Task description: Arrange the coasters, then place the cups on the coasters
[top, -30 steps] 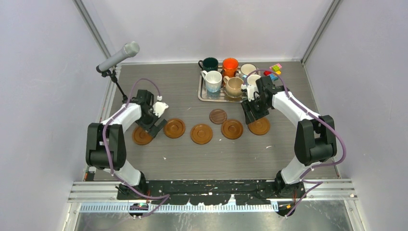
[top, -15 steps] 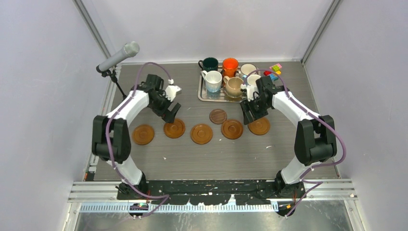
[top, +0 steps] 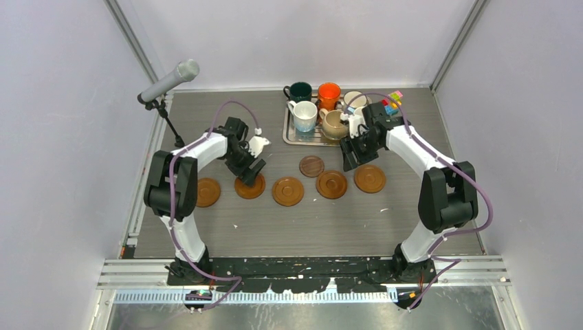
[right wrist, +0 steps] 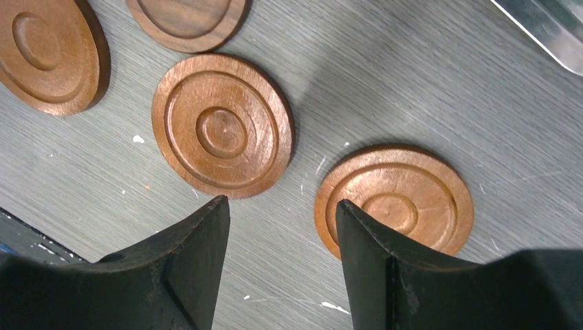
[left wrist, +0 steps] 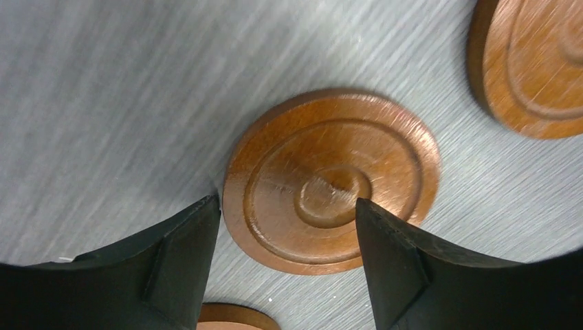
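Several brown coasters lie in a row across the table: the leftmost coaster (top: 205,192), the second coaster (top: 249,187), a middle one (top: 288,191), another (top: 331,184) and the rightmost coaster (top: 370,179). A smaller dark coaster (top: 311,166) sits just behind the row. The cups stand on the silver tray (top: 291,135), among them dark green (top: 300,91), orange (top: 328,93), white with light blue outside (top: 304,115) and beige (top: 335,124). My left gripper (left wrist: 287,203) hangs open over the second coaster (left wrist: 330,199). My right gripper (right wrist: 282,203) is open above bare table between two coasters (right wrist: 222,126) (right wrist: 394,201).
A microphone on a stand (top: 168,81) rises at the back left. Small coloured blocks (top: 392,102) lie right of the tray. The tray's corner (right wrist: 550,27) shows in the right wrist view. White walls enclose the table on three sides.
My left arm has swung right from the leftmost coaster to the second one, and its jaws have narrowed. My right gripper has drawn back and left, off the rightmost coaster.
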You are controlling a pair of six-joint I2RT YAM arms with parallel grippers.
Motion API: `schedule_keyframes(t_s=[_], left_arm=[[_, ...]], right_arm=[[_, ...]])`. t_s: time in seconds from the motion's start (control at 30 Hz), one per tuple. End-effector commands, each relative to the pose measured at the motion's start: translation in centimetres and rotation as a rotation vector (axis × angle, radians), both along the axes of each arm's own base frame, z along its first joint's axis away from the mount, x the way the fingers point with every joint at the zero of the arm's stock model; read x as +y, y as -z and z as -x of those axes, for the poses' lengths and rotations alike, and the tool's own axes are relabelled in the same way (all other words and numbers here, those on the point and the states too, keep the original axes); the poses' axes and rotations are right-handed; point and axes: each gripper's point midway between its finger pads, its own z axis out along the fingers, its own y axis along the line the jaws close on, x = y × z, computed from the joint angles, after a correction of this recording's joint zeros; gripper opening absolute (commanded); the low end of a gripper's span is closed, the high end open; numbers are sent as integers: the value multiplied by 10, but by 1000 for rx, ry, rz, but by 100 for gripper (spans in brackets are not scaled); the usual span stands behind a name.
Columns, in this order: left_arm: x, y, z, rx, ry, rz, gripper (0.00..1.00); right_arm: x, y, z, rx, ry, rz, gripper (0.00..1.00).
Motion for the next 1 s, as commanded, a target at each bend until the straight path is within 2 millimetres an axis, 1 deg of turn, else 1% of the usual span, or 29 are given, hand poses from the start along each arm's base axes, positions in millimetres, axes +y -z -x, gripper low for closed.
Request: schedule_keyframes(t_s=[0.0, 0.1, 0.13, 0.23, 0.4, 0.47, 0.6, 0.67, 0.77, 0.97], left_arm=[[11, 7, 14, -13, 37, -44, 71], [16, 10, 23, -14, 42, -58, 63], [17, 10, 25, -17, 41, -61, 62], [20, 10, 30, -20, 43, -66, 59], [24, 11, 36, -24, 53, -78, 58], [24, 10, 37, -28, 53, -79, 62], [21, 1, 35, -49, 40, -57, 81], [19, -6, 32, -62, 17, -45, 88], [17, -13, 29, -75, -14, -33, 94], [12, -30, 24, -123, -61, 5, 97]], right_arm=[[20, -5, -20, -74, -1, 11, 63], [34, 1, -26, -98, -1, 49, 63], [40, 0, -28, -107, -3, 51, 63], [54, 6, -33, -116, -9, 67, 63], [73, 11, -38, -129, -26, 86, 63], [79, 13, -40, -135, -25, 91, 63], [87, 14, -49, -158, -4, 96, 63], [91, 14, -54, -166, 10, 95, 63], [95, 15, -60, -178, 36, 106, 62], [102, 29, -69, -184, 59, 126, 59]])
